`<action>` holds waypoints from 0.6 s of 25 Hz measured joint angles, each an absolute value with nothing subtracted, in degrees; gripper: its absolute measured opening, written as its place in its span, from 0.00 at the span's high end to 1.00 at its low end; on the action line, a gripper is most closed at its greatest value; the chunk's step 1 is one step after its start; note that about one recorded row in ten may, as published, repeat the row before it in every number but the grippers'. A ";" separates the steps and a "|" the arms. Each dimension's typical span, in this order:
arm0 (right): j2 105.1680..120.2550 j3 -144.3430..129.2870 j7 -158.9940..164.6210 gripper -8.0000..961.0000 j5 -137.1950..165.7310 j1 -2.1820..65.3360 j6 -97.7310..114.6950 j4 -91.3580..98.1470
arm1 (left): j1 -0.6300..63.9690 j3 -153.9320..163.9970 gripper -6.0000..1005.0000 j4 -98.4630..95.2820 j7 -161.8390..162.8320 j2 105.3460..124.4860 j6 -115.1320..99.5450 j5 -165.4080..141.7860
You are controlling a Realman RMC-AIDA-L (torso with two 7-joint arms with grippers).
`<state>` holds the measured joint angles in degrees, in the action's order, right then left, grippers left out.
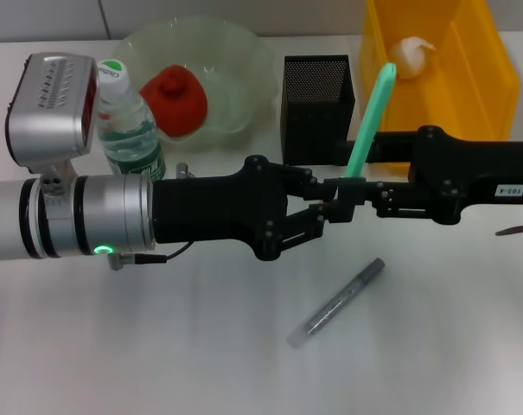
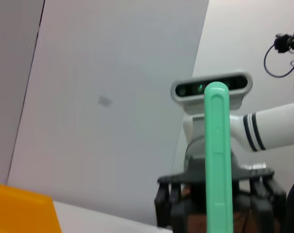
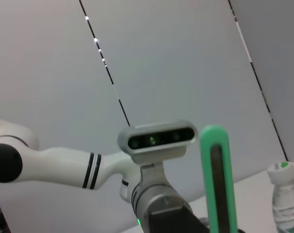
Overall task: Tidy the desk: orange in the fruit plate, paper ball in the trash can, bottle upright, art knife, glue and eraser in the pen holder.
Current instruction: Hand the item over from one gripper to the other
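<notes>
Orange (image 1: 175,99) lies in the fruit plate (image 1: 244,60), paper ball (image 1: 412,54) in the trash can (image 1: 486,86), bottle (image 1: 130,130) upright. Left gripper (image 1: 317,216) pinches the green art knife (image 1: 369,121) mid-desk; pen holder (image 1: 317,108) looks empty, and glue and eraser are unseen.

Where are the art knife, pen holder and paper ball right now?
art knife (image 1: 371,117), head view, on its green handle.
pen holder (image 1: 318,108), head view, on its mesh front wall.
paper ball (image 1: 411,55), head view, on its wrinkled middle.
</notes>
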<state>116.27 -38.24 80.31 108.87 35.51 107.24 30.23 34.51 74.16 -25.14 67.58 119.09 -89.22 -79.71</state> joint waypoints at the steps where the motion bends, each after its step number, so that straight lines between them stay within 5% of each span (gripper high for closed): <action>1: 116.27 -38.24 80.31 0.41 108.87 35.51 107.24 30.23 | 34.58 74.23 0.80 -25.14 67.58 119.09 -89.42 -79.36; 15: 116.55 -38.21 79.59 0.47 108.88 35.32 106.91 30.33 | 34.63 74.44 0.79 -24.75 67.50 118.83 -89.95 -78.71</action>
